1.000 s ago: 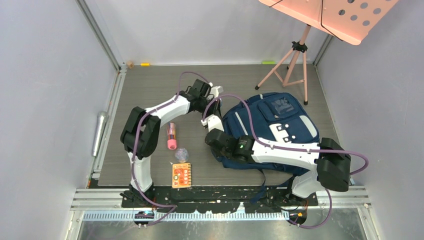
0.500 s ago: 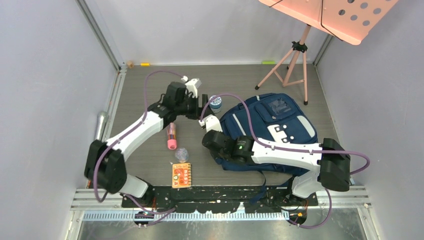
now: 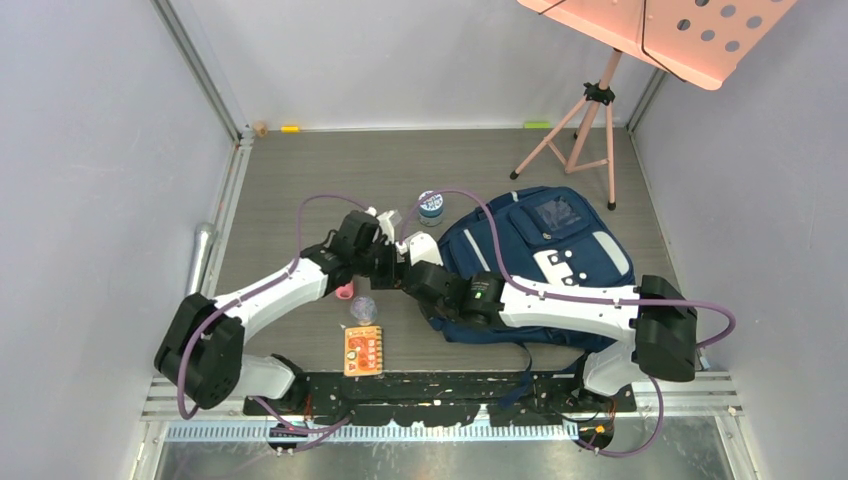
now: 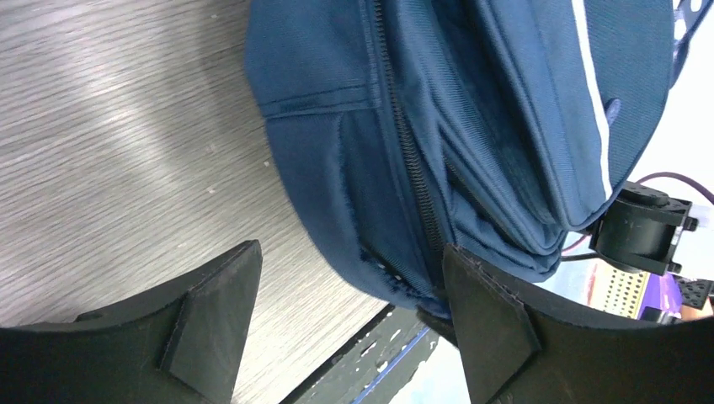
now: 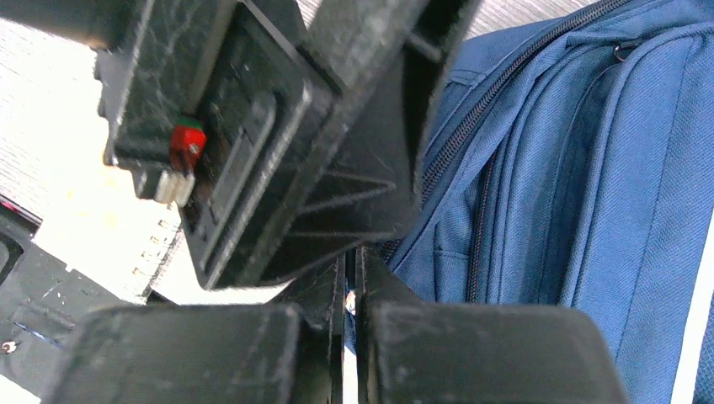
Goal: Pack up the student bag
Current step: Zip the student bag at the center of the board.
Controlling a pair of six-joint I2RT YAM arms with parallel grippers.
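Student bag (image 3: 545, 240) lies flat on surface (image 3: 300, 180), right of centre, front pockets up. Left gripper (image 4: 347, 261): jaws apart, framing bag's side edge; zip there looks closed, contents hidden. Right gripper (image 5: 351, 282): fingers pressed together, left gripper's black housing just ahead. Top view shows both grippers meeting at bag's left edge, small blue-lidded jar (image 3: 431, 205) standing just beyond.
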